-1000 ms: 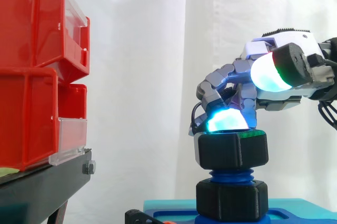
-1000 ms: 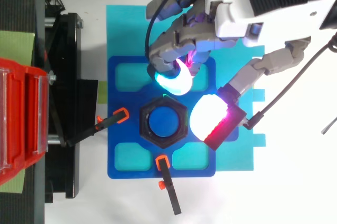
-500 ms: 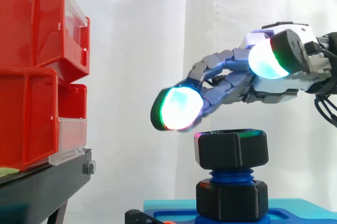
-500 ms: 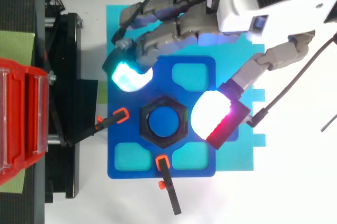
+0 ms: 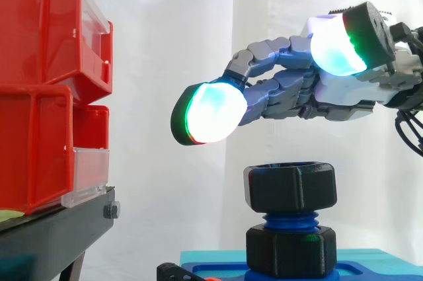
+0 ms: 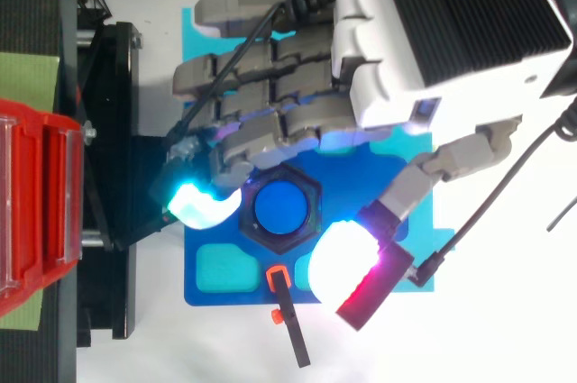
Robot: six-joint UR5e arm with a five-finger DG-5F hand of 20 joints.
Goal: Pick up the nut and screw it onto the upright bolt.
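Note:
A black hexagonal nut [image 5: 289, 187] sits on top of the upright blue bolt [image 6: 280, 209], above a second black nut [image 5: 291, 249] at the bolt's foot. The bolt stands on a blue fixture plate [image 6: 234, 282]. My hand [image 6: 397, 50] hovers above the nut, fingers stretched out straight toward the left and clear of it. Its fingertips [image 5: 206, 113] glow cyan and its thumb [image 6: 347, 261] glows white and red beside the nut. Nothing is held in the hand.
Red bins [image 5: 46, 89] stand stacked on a black stand [image 5: 59, 228] at the left. A cyan mat [image 6: 194, 68] lies under the blue plate. Black clamps with orange ends [image 6: 281, 297] reach the plate from the left and front.
The fingers left the top of the nut, uncurled and stretched out to the left. The hand rose and moved forward over the bolt. The nut stayed on the bolt.

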